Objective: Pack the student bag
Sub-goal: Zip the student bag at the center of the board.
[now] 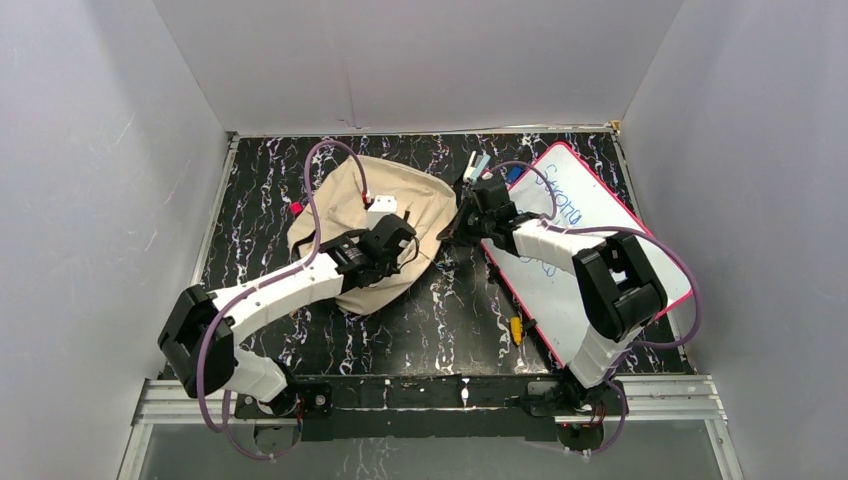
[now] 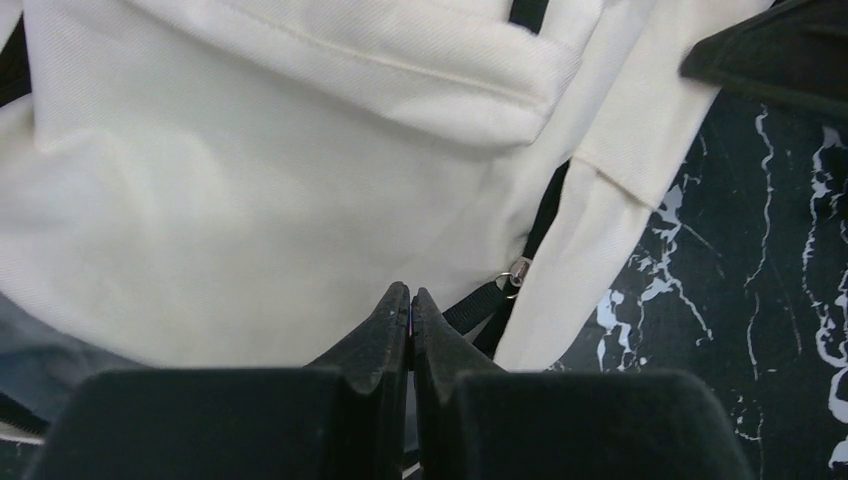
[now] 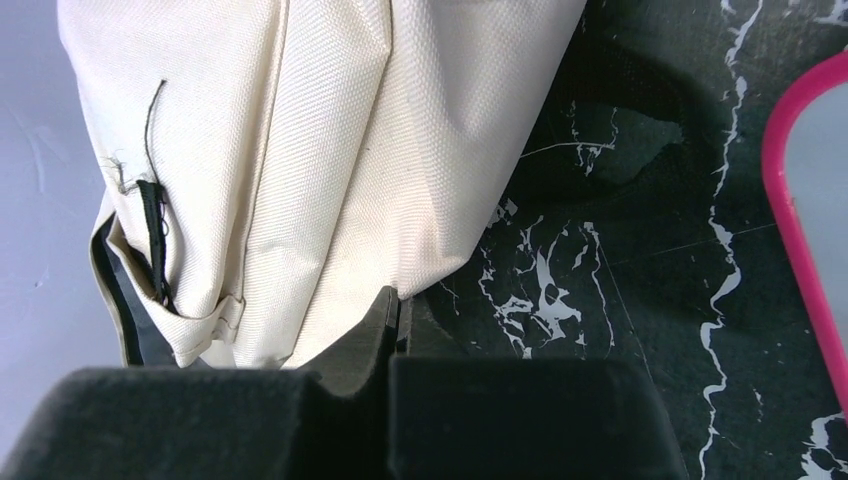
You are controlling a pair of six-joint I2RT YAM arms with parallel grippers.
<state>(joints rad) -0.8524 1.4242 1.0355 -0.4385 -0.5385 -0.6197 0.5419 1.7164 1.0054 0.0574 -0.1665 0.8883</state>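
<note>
1. The student bag (image 1: 340,200) lies slumped and flat on the table (image 1: 440,320). Its cream cloth fills the space just ahead of both sets of fingertips, and it shows no bulge, so it is probably unpacked.
2. The left gripper (image 2: 410,302) rests on top of the bag with its fingers pressed tight together. Whether a fold of cloth is caught between them cannot be told. The zipper pull (image 2: 518,272) sits just ahead and to the right of these fingertips, on the black zipper line. A patch of grey lining (image 2: 40,365) shows to their left, which suggests the mouth is at least partly open.
3. The right gripper (image 3: 396,298) is closed at the bag's edge. The cloth runs straight into its tips, so it looks to be pinching the hem.
4. Judged from this, the work is at an early stage: getting hold of the bag and spreading its mouth, with no item being carried.
5. The whiteboard (image 3: 800,210) lies to the right of the right fingers, apart from the bag and outside it.
6. A small yellow thing (image 1: 516,328) lies nearer the robot than the right fingers, beside the whiteboard's pink frame, also outside the bag.
7. Still to do, as far as can be seen: open the bag fully, put the loose things inside and zip it.
</note>
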